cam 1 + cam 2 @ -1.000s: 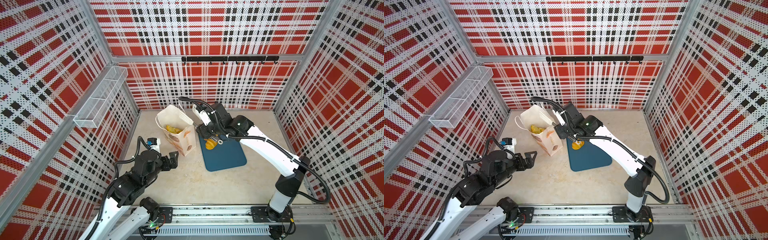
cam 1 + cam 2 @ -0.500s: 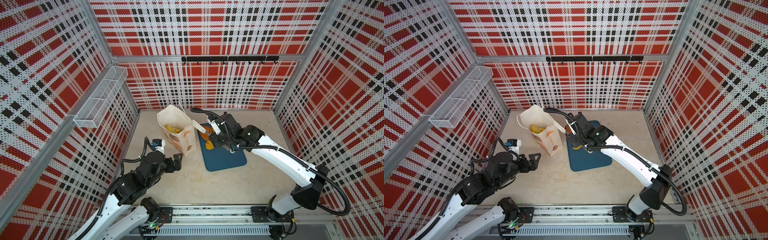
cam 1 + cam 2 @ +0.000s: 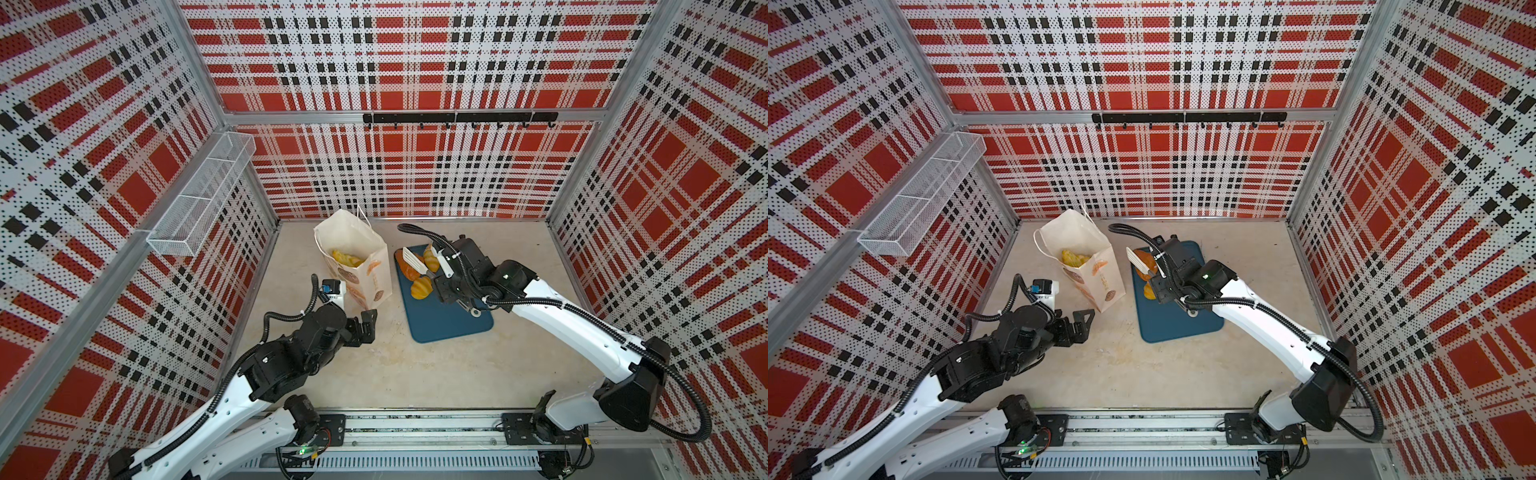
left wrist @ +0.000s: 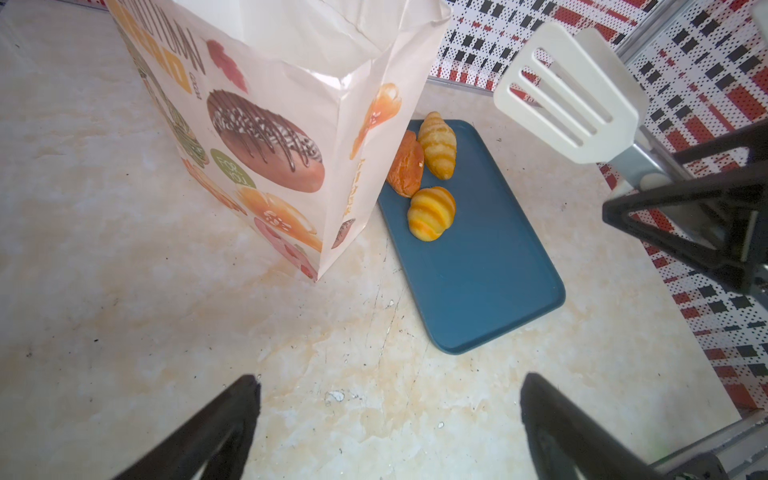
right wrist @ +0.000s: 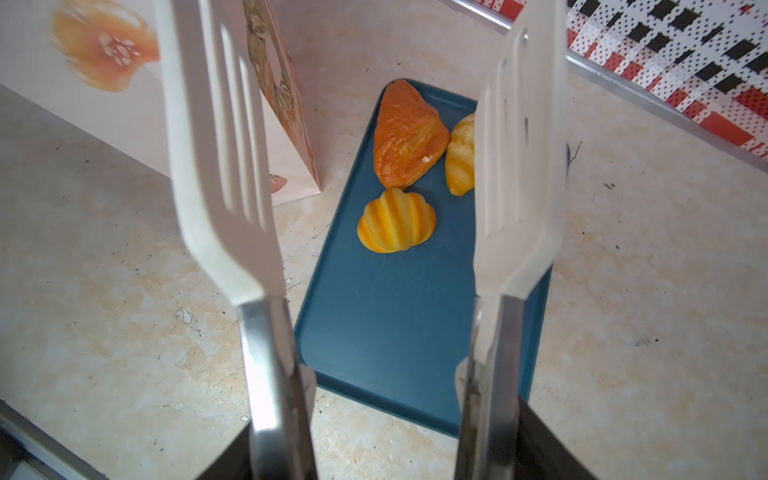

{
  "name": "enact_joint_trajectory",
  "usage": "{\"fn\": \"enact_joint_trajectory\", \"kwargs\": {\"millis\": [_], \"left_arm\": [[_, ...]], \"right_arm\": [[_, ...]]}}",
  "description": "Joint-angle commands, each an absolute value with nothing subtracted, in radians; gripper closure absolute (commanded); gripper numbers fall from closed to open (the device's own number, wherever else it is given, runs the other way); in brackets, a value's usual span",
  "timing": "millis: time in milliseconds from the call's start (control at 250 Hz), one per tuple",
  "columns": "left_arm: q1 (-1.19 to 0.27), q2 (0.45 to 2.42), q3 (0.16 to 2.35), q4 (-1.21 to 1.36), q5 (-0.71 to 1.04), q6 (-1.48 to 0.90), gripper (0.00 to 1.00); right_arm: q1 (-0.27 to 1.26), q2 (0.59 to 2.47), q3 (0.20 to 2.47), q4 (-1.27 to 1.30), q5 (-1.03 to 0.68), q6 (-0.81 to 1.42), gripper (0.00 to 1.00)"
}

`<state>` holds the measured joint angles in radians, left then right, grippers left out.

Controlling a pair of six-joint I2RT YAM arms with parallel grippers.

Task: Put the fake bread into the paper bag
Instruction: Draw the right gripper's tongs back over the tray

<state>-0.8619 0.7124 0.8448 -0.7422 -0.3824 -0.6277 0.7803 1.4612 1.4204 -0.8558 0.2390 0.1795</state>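
- My right claw (image 5: 380, 444) is clamped on the steel handles of a pair of kitchen tongs with white slotted plastic blades (image 5: 216, 166). The two blades stand apart with nothing between them.
- The tongs hang in the air over the far end of the flat dark-blue rectangular tray (image 3: 449, 320). They are above the bread there and touch none of it.
- Three glossy toy pastries lie on that far end of the tray, close together.
- The orange-brown triangular pastry (image 5: 405, 137) is nearest the bag. The golden-yellow striped croissant (image 4: 437, 145) lies against its other side.
- The golden-yellow shell-shaped bun (image 5: 395, 222) sits just beside those two, a little nearer my base. The rest of the tray is bare.
- The tall cream-white paper bag with printed bread pictures (image 3: 374, 274) stands upright on the beige marbled table (image 3: 415, 374), its mouth open. It is just beside the tray's left edge.
- More golden-yellow toy pastries (image 3: 347, 259) already lie inside the bag, seen through its mouth in both top views. I cannot tell how many.
- My left claw (image 4: 390, 377) is spread wide and grips nothing. It hovers over bare table near the bag's near corner, apart from the paper.
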Motion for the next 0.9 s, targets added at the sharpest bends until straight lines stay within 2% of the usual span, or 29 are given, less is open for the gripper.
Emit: {"fn": "enact_joint_trajectory", "kwargs": {"millis": [0,468,896], "left_arm": [[-0.880,0.719,0.828,-0.705,-0.414,-0.655,0.01],[-0.931,0.749,0.773,-0.660,-0.424,-0.695,0.01],[-0.942,0.761,0.751,-0.640,-0.420,-0.706,0.01]], "right_arm": [[0.768,1.434,1.387,-0.804,0.260,0.215,0.33],[0.760,1.484,1.267,-0.802,0.239,0.316,0.34],[0.809,1.614,1.280,-0.841,0.249,0.390,0.36]]}}
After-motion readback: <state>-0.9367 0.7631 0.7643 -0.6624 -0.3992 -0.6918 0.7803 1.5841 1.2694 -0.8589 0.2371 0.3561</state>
